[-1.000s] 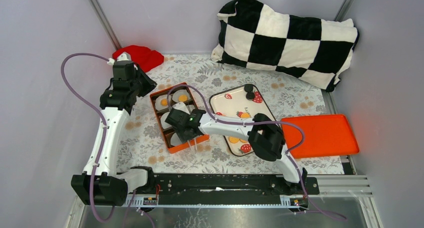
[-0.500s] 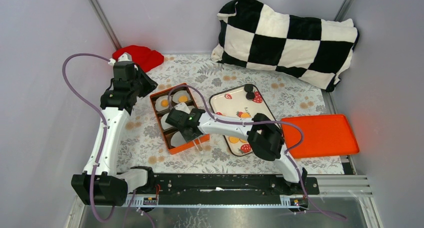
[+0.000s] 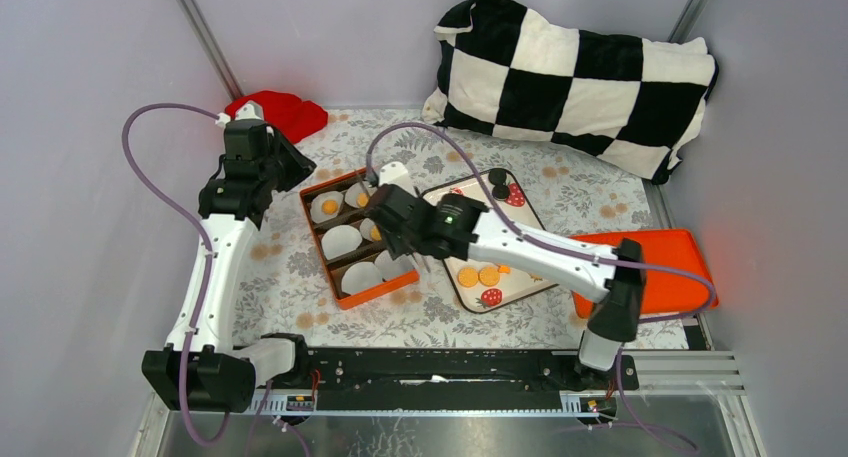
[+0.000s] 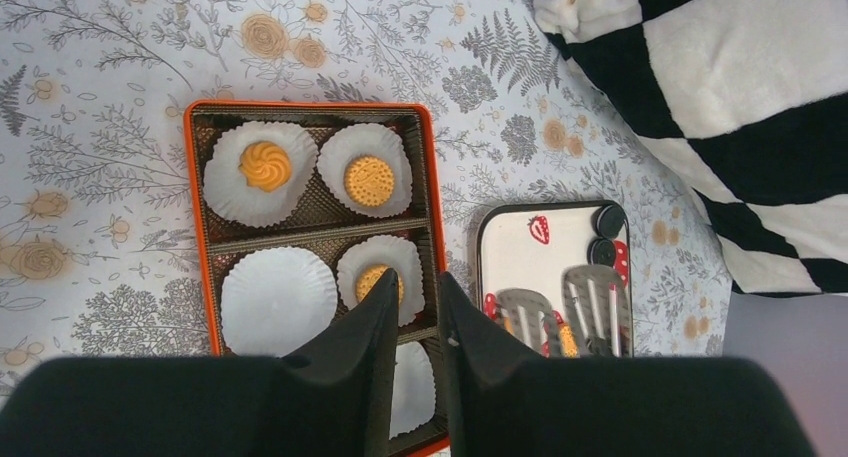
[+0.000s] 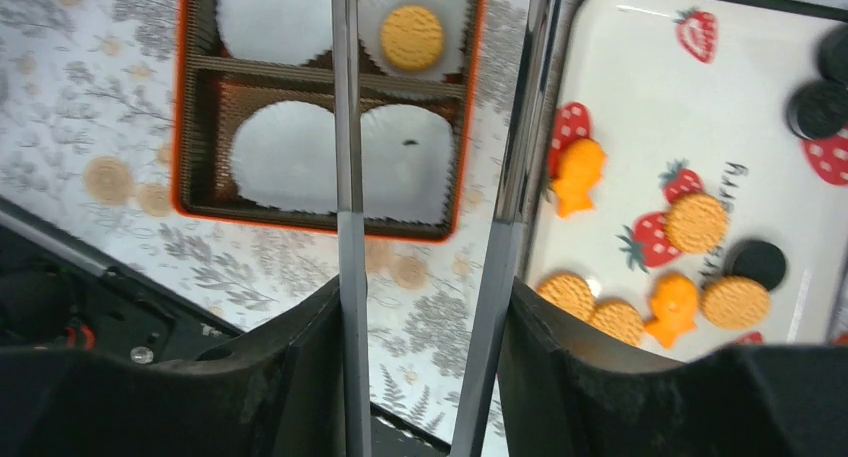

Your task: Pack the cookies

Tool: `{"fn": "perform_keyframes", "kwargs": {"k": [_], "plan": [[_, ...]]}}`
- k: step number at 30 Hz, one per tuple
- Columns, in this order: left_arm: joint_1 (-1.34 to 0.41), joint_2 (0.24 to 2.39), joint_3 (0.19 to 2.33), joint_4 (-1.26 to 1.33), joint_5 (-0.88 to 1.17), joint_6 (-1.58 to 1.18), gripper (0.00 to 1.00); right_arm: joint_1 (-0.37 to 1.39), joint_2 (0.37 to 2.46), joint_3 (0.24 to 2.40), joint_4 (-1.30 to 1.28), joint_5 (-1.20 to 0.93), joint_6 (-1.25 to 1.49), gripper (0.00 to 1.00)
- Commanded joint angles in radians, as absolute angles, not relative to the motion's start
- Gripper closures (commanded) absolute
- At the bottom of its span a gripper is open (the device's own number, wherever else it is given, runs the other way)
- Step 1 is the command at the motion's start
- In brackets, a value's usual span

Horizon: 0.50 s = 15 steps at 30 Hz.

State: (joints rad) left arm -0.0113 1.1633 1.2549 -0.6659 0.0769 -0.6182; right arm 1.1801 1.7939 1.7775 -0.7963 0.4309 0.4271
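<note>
The right gripper (image 5: 440,7) was caught with its long fingers (image 5: 345,127) set well apart and nothing between them, pointed down over the right edge of the orange box (image 3: 360,297). The right arm (image 3: 540,252) was stretched leftward from the near edge of the surface (image 3: 290,287), across the white tray (image 5: 640,107). Over on the other side, the left gripper (image 4: 415,282) was held high above the box and aimed at a strong slant, its jaws parted by only a narrow gap, with nothing gripped. The left arm (image 3: 215,267) was raised steeply along the surface's left edge.

And the cookies (image 5: 697,222): most were spread flat, faces up, on the tray, with round golden ones toward its near edge and black ones (image 5: 817,107) toward its far right corner. A fish-shaped orange piece (image 5: 577,175) was laid by the tray's left edge, its long axis roughly along that edge. Three were seated in paper cups (image 4: 277,299) in the box: a swirled one (image 4: 265,165) in the far left corner, a round one (image 4: 370,180) in the far right, and another just in front of it, partly hidden.
</note>
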Motion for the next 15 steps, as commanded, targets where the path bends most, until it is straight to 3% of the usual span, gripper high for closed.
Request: {"fn": "perform_keyframes", "kwargs": {"k": [1,9,15], "plan": [[-0.003,1.174,1.289,-0.627,0.132,-0.608,0.74,1.177,1.683,1.651,-0.843,0.533,0.459,0.47],[-0.003,1.185,1.264,-0.583,0.207,-0.627,0.74,1.171,1.538,1.449,-0.978,0.703,0.625,0.45],[-0.004,1.197,1.261,-0.567,0.254,-0.632,0.74,1.150,1.428,1.248,-0.988,0.657,0.759,0.45]]}}
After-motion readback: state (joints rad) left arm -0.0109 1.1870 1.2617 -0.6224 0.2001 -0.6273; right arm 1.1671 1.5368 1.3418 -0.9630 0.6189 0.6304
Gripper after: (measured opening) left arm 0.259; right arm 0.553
